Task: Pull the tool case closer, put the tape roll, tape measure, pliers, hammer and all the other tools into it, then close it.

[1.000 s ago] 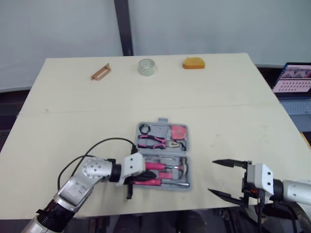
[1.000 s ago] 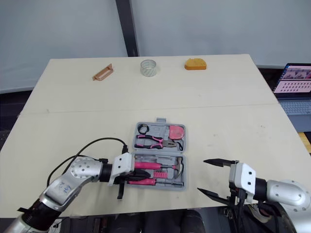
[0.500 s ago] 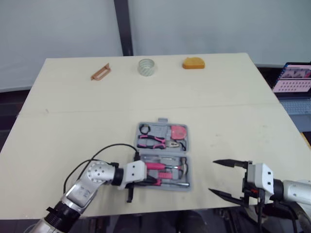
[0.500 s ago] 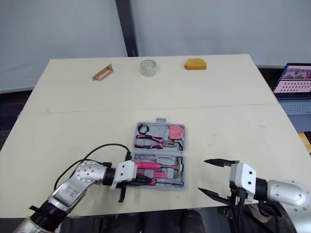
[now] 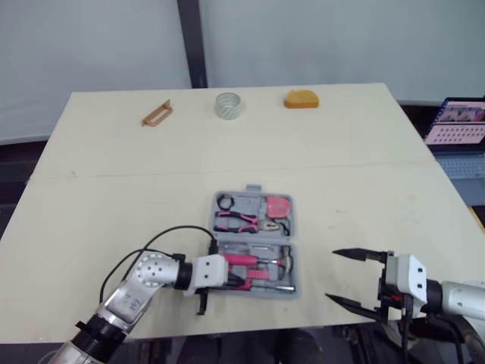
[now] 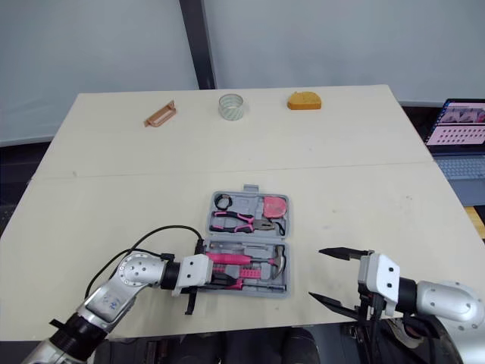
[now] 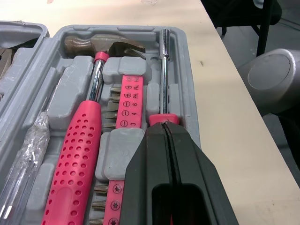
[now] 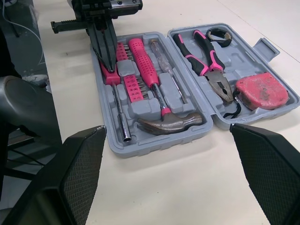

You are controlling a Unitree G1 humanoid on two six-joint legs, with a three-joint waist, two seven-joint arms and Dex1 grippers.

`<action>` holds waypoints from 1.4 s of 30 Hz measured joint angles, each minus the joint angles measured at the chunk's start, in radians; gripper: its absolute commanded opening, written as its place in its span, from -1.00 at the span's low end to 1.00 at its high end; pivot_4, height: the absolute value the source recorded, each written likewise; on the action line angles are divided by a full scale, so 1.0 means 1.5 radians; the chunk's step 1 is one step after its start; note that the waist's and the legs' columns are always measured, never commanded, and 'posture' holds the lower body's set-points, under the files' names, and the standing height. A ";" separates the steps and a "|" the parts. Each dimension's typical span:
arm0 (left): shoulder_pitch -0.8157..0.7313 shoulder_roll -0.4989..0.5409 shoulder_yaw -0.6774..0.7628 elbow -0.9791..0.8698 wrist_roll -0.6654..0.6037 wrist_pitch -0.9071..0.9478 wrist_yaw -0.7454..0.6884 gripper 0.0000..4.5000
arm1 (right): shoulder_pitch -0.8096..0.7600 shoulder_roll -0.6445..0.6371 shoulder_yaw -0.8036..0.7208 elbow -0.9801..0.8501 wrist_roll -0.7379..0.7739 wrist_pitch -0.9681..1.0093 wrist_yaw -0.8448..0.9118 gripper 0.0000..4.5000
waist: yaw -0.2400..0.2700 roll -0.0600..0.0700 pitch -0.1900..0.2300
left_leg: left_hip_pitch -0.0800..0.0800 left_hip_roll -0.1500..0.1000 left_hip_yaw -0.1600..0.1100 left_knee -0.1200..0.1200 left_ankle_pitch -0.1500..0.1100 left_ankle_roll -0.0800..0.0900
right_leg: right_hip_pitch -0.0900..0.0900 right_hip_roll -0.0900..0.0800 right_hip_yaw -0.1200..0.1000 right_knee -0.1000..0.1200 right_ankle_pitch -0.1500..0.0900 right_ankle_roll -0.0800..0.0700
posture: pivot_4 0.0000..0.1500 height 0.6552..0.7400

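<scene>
The tabletop (image 5: 364, 174) is carrying the open tool case (image 8: 236, 58), a stiff, probably light shell; its rim is looking the safest hold. Left fingers (image 7: 187, 164), clenched, are touching the driver (image 7: 163, 75) at the case's 7 o'clock; right fingers (image 8: 79, 168), released, are hovering at 4 o'clock, apart. The tape roll (image 5: 228, 105) is lying at 12 o'clock.

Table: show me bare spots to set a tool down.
Bare: the wide band between the tool case and the tape roll at the far edge; also the gap between case and right gripper. Crowded: the case's near-left corner, at the left gripper.
</scene>
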 measured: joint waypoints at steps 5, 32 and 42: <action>0.002 0.000 -0.010 0.010 0.014 -0.012 0.000 -0.99 | 0.000 0.000 -0.001 0.000 0.002 0.006 0.000 1.00 | 0.000 0.001 -0.002 | 0.001 0.000 0.000 -0.001 0.000 0.000 | 0.001 0.000 0.000 0.000 0.000 0.000 | 1.00 1.00; 0.149 0.054 0.343 -0.163 -0.238 0.250 0.050 -0.99 | -0.101 0.019 0.065 -0.026 -0.011 0.169 -0.109 1.00 | -0.017 0.004 -0.006 | 0.000 0.000 0.000 -0.004 0.000 0.000 | -0.001 0.000 0.000 -0.002 0.000 0.000 | 1.00 1.00; 0.352 0.047 0.492 -0.159 -0.237 0.200 0.067 0.86 | -0.058 0.042 0.088 -0.064 -0.018 0.258 -0.173 1.00 | -0.015 0.002 -0.005 | 0.000 0.000 0.000 -0.004 0.000 0.000 | -0.001 0.000 0.000 -0.003 0.000 0.000 | 1.00 1.00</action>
